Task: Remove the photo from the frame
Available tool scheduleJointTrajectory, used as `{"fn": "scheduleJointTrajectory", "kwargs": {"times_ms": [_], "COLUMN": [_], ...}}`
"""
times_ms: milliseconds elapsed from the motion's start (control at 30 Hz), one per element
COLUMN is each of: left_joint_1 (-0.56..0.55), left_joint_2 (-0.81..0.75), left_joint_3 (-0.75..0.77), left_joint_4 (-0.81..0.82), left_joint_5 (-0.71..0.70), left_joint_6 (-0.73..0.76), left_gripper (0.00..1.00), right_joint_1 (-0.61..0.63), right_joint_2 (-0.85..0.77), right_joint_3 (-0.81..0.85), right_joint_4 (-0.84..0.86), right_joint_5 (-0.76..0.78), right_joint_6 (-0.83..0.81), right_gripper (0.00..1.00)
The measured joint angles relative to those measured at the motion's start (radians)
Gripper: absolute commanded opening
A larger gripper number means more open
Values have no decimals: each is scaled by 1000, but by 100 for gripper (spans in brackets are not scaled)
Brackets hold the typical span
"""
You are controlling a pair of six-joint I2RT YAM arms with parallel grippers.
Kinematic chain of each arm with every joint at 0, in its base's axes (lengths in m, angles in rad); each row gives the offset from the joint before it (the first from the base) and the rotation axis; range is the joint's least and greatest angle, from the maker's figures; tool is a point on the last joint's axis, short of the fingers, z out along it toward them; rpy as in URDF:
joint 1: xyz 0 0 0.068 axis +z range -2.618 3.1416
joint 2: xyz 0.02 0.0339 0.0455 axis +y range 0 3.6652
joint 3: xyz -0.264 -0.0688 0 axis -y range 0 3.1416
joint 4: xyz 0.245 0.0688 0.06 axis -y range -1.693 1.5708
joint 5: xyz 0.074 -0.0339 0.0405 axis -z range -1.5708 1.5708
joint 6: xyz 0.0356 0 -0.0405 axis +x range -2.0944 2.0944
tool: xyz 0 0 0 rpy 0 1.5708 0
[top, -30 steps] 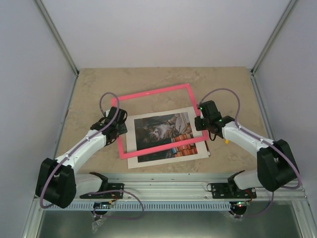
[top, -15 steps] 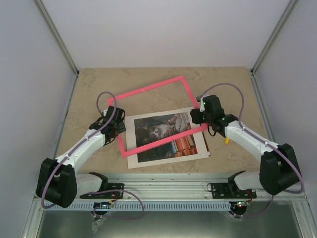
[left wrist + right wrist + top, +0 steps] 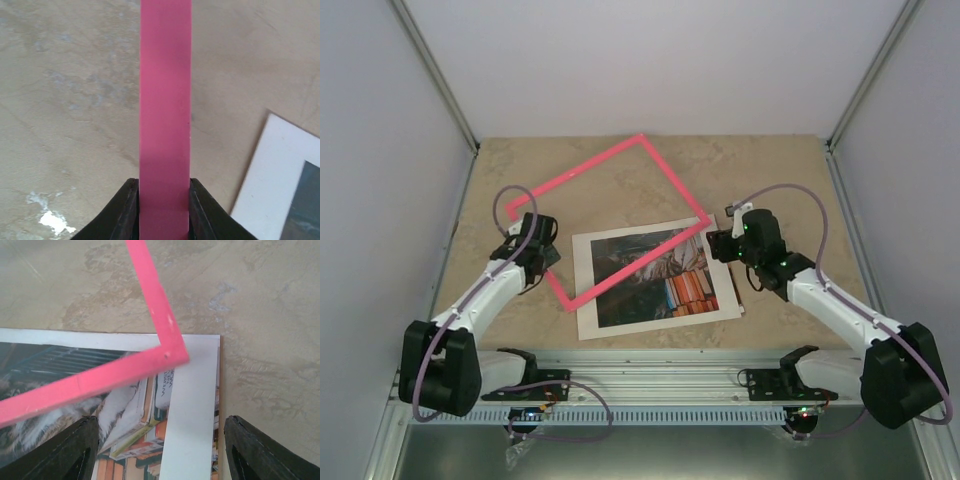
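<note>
Beige stone-look table (image 3: 770,160) bears one cat-and-books photo (image 3: 640,290) and one white mat (image 3: 725,290). Above the photo tilts one pink frame (image 3: 580,168), pinched by the left gripper (image 3: 164,185); the right gripper (image 3: 160,425) gapes empty.

Bright pink frame (image 3: 165,100), mottled beige table (image 3: 770,165)

Bright, even, diffuse light from overhead fills the top view, which is sharp throughout and shows only faint, soft-edged shadows on the worktop (image 3: 770,170), with no glare. In the left wrist view the frame (image 3: 165,100) sits so near the lens that its edges look soft. In the right wrist view the fingers (image 3: 75,450) of the right gripper (image 3: 161,430) are dark and blurred, the photo (image 3: 130,410) slightly smeared.
</note>
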Motion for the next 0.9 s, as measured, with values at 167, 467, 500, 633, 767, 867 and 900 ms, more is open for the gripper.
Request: {"fn": "scheduleJointTrajectory", "kwargs": {"times_ms": [167, 467, 500, 633, 767, 867, 900], "left_joint_1": [84, 342, 370, 451, 518, 567, 577], "left_joint_2": [-5, 51, 59, 87, 122, 158, 166], "left_joint_3": [-3, 13, 14, 21, 21, 16, 11], "left_joint_4": [-31, -88, -87, -77, -54, -29, -23], "left_joint_5": [-6, 15, 23, 38, 66, 92, 95], "left_joint_6": [-50, -180, -190, -219, -230, -238, -243], "left_gripper": [0, 0, 0, 0, 0, 0, 0], "right_joint_1": [0, 0, 0, 0, 0, 0, 0], "right_joint_2": [-20, -51, -53, -53, -50, -49, -49], "right_joint_3": [-24, -78, -79, -80, -80, -80, -80], "right_joint_4": [41, 84, 87, 97, 102, 102, 102], "right_joint_5": [4, 11, 15, 23, 26, 26, 26], "right_joint_6": [7, 24, 26, 30, 31, 34, 34], "right_gripper": [70, 70, 70, 70, 70, 70, 70]}}
